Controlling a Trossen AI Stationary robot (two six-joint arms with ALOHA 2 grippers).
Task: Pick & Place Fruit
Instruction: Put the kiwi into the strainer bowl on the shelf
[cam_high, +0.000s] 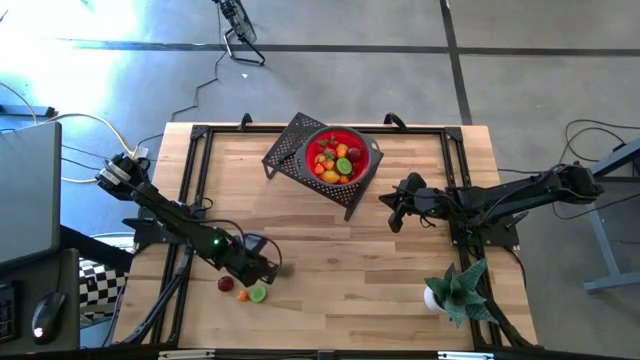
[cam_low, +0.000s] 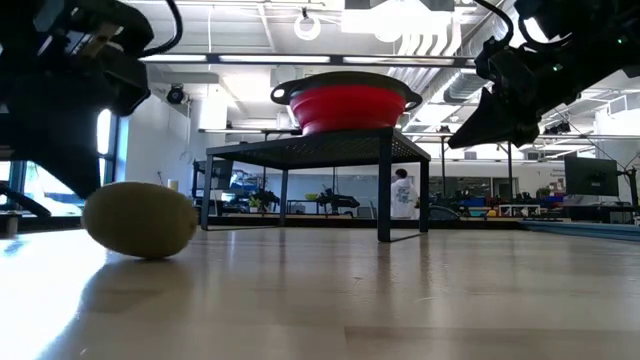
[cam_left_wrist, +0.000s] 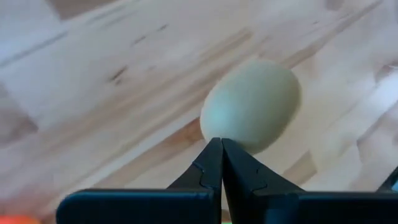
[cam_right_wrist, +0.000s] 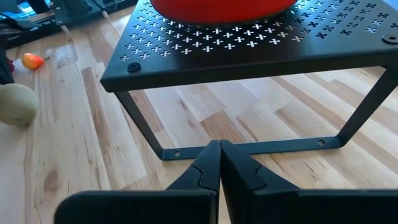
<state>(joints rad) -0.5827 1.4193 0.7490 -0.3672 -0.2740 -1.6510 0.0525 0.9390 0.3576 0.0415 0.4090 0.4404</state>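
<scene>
A: Left gripper (cam_high: 268, 268)?
B: Low over the table (cam_high: 330, 250) at about 7 o'clock from centre. Fingertips pressed together, holding nothing. A pale green fruit (cam_left_wrist: 252, 106) lies on the wood just beyond the tips; wrist view cannot settle whether they touch it.

A: Other loose fruit?
B: Three just beside that gripper, toward 6 o'clock: dark red (cam_high: 226, 284), orange (cam_high: 243, 294), lime green (cam_high: 258, 294), in a short row, close together.

A: Bowl?
B: Red bowl (cam_high: 366, 147) on a black perforated stand (cam_high: 290, 145) at 12 o'clock. Mixed fruit inside: yellow, orange, red, green.

A: Right gripper (cam_high: 394, 217)?
B: Hanging above the table at roughly 3 o'clock from centre, just beside the stand. Fingertips together, empty. Its wrist camera looks under the stand's edge.

A: Anything else?
B: Spiky green plant (cam_high: 462, 290) in a white pot, 5 o'clock corner. A person (cam_low: 403, 193) stands far back in the room.
</scene>
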